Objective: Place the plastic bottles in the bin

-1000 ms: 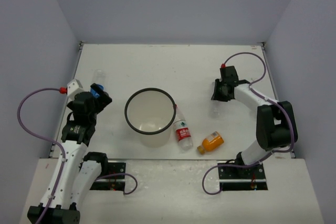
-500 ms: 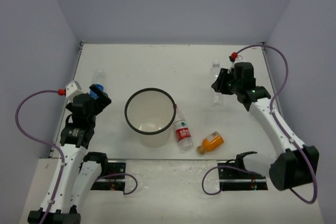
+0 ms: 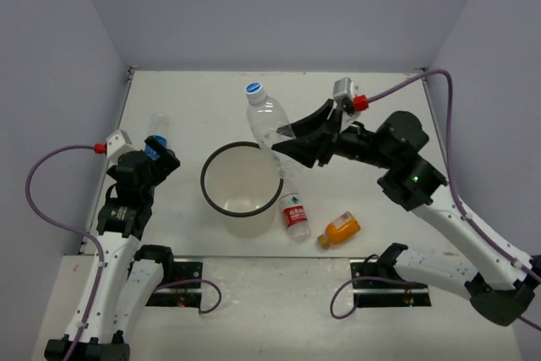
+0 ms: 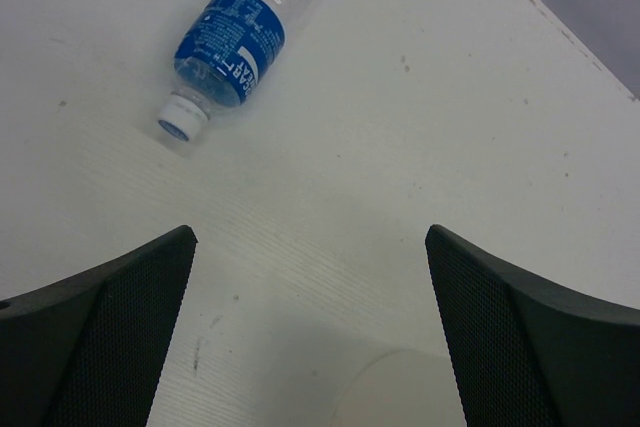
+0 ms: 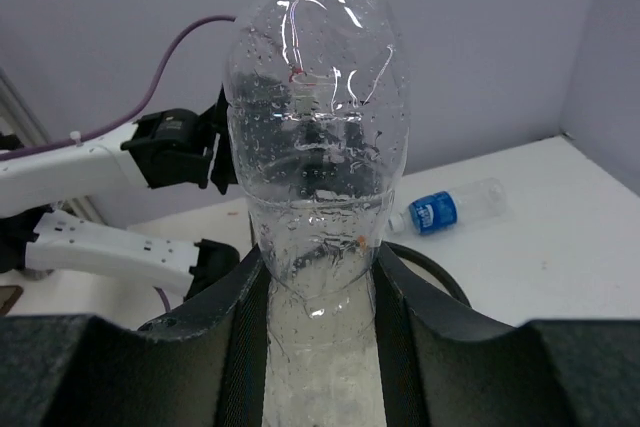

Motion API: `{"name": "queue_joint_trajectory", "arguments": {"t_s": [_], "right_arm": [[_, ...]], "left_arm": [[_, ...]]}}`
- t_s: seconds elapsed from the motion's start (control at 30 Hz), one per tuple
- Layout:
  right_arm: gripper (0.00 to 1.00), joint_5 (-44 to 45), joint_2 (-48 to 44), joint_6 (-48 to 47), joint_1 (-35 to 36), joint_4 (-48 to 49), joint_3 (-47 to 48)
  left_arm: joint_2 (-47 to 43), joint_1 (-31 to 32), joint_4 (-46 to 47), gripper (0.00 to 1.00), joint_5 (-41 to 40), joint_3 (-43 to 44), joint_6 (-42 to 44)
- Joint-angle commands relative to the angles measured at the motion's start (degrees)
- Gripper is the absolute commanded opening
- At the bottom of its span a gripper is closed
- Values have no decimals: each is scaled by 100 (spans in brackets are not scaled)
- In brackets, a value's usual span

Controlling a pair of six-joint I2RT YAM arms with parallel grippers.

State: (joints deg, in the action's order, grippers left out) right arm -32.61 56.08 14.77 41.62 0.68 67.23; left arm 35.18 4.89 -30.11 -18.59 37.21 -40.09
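Now you have the clear bottle [image 3: 266, 120] clamped in the right gripper [image 3: 287, 139]. The jaws are drawn in tight around its lower body, the blue cap is uppermost and the bottle leans a little. From above it hangs in the air at the far right edge of the bin [image 3: 203, 182]. Its base looks to be over the black rim rather than over the open mouth.

So do not let go here. By my reading, a release at this spot could land the base on the rim and tip the bottle out onto the table [image 3: 338, 90]. Carry it toward the middle of the bin first. Then bring it lower, so the base is within the wall before you part the fingers. The bottle looks light and will likely bounce, so a low drop is kinder than a high one. Open fully and lift straight up so no finger drags it back out.

Watch the red-and-white labelled bottle [image 3: 294, 211], which lies just beside the bin on its near right side, and the orange bottle [image 3: 341, 228] near it. Sweep neither with the arm. Your left gripper [image 3: 156, 158] stands wide with nothing in it. It is above the table near the blue-labelled bottle [image 4: 240, 37], which lies on its side well apart from the bin.
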Motion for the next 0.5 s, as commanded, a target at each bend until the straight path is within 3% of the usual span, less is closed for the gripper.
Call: {"name": "queue_joint_trajectory", "arguments": {"t_s": [0.0, 0.17, 0.3, 0.47], "right_arm": [[13, 148, 869, -38, 584, 1090, -16], [20, 409, 1392, 84, 899, 1314, 18], [23, 518, 1408, 373, 1014, 1733, -487], [36, 474, 1423, 732, 1091, 2138, -1024]], "left_arm": [[-50, -31, 31, 100, 134, 5, -190], [-72, -31, 32, 100, 148, 13, -141], [-73, -39, 30, 100, 128, 23, -156], [21, -31, 40, 100, -26, -11, -216]]}}
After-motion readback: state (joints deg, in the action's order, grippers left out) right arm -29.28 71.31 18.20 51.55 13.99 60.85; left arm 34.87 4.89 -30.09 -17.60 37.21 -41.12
